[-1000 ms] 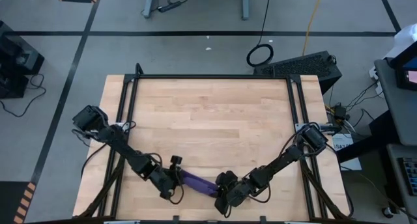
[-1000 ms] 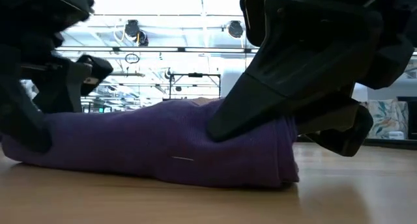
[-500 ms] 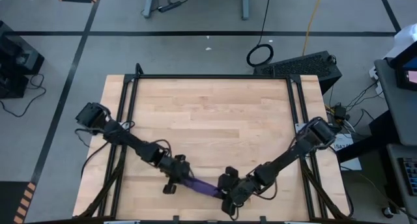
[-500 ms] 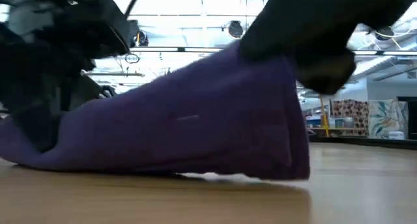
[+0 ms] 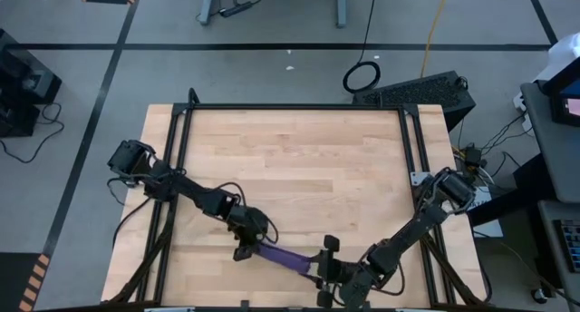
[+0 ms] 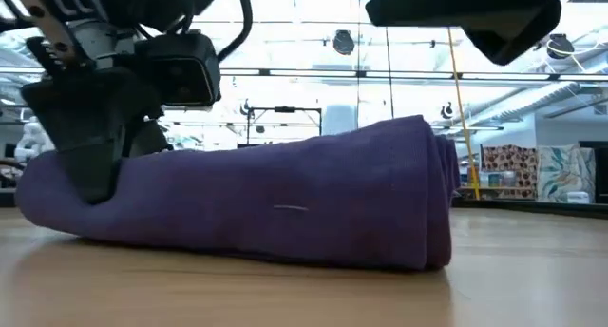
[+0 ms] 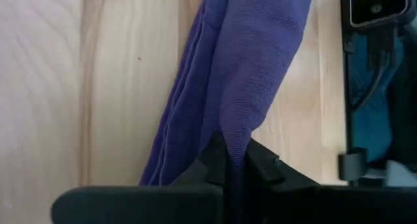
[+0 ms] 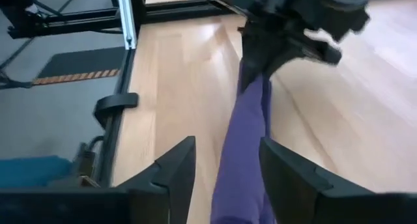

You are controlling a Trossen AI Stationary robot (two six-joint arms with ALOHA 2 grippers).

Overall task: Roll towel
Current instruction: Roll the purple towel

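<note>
Left hand (image 5: 246, 249) clamps shut on one end of the rolled purple towel (image 5: 283, 257) lying near the counter (image 5: 299, 167) front edge, right hand (image 8: 225, 162) open over the other end; roll looks formed, next needs tightening or release.

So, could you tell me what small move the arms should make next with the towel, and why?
Probably the right gripper, open and lifted clear, should come back down onto the near end of the towel. The left gripper is shut on the far end, so only one end of the roll is held.
</note>
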